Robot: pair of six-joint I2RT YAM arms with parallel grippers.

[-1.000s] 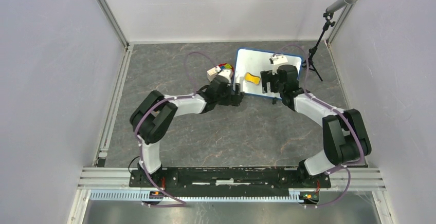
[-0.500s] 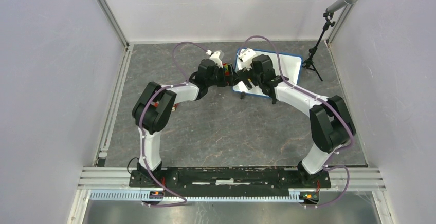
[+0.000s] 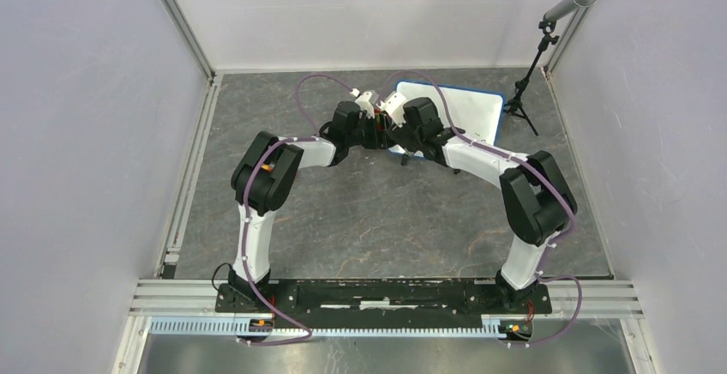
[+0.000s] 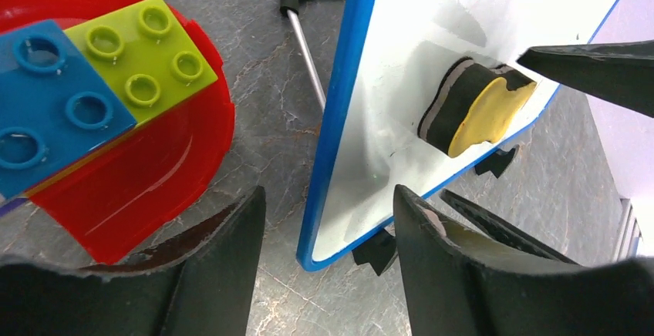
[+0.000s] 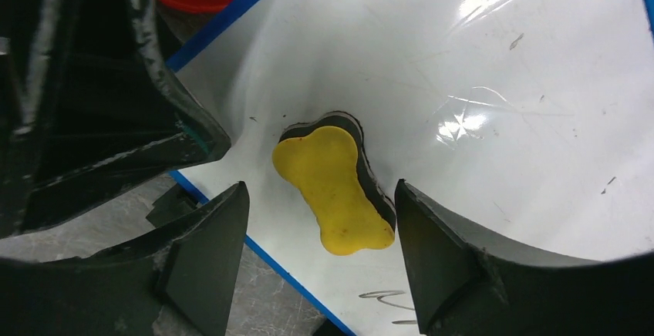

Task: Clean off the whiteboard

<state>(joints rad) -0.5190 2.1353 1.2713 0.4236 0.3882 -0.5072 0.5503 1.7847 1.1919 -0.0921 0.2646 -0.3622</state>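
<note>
- Right arm has swung leftward across the whiteboard (image 3: 471, 104), which sits at the far centre-right of the table (image 3: 343, 211);
- Right gripper (image 5: 320, 189): jaws spread, straddling the yellow eraser (image 4: 478, 105) lying felt-down near the board's corner; likely poised to grasp it;
- Left gripper (image 4: 330, 197): jaws spread astride the board's blue edge, probably to steady it; red bowl (image 4: 154, 189) just beside.
</note>
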